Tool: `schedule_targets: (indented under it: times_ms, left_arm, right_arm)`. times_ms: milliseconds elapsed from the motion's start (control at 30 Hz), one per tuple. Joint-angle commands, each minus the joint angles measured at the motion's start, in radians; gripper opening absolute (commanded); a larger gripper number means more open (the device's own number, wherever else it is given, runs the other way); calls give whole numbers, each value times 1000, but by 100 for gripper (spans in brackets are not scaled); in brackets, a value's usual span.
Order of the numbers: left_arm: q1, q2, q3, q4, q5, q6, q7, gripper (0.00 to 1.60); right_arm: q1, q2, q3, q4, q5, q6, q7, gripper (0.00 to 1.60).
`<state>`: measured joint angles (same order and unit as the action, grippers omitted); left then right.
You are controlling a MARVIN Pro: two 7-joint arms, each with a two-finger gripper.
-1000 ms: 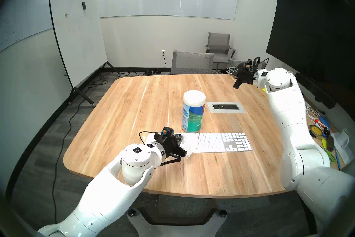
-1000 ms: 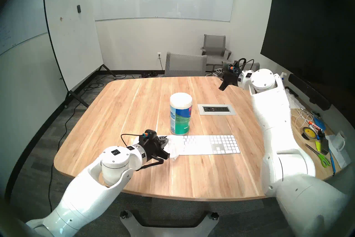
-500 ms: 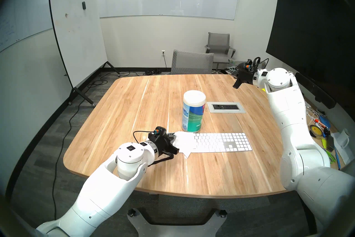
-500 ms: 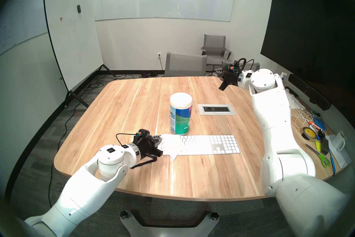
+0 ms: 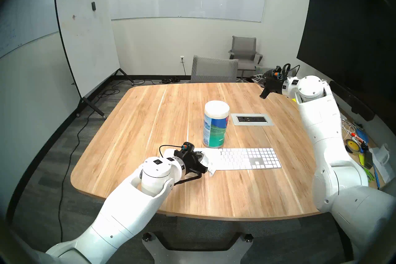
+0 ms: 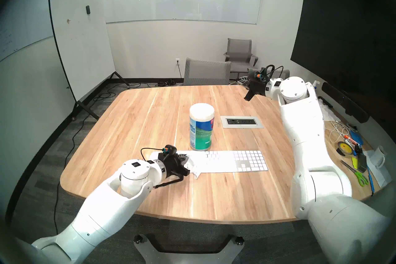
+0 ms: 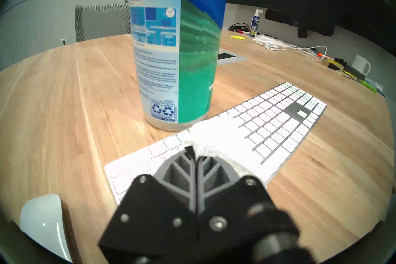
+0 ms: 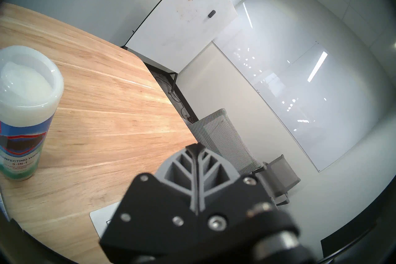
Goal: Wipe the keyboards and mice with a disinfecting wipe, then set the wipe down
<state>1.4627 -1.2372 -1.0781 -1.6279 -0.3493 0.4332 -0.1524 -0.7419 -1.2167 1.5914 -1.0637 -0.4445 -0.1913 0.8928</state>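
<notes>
One wooden table is filling the middle of the head views, and one blue-green wipe canister is standing upright at its centre with its white lid on, contents hidden. One keyboard is lying just below it, long axis running left to right, number pad at the right. One mouse is sitting at the left wrist view's lower left. The left gripper, clamped on the single disinfecting wipe, is pressing it onto the keyboard's left end; the right gripper is hanging pinched together, holding nothing, at upper right.

The wipe lies on the keyboard's left end, the canister just behind it, the mouse to the left.
</notes>
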Motion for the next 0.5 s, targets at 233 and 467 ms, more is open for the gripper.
schedule_targets:
  times_ms: [233,467]
  left_arm:
    - [-62,-25,5,113,4,-114,-52,0]
    - [-104,-60,29,157,16,-118,-57,0]
  right_arm:
    - [28,-3,3,-16,4,0,-2,0]
    - [28,-3,3,-16,4,0,-2,0]
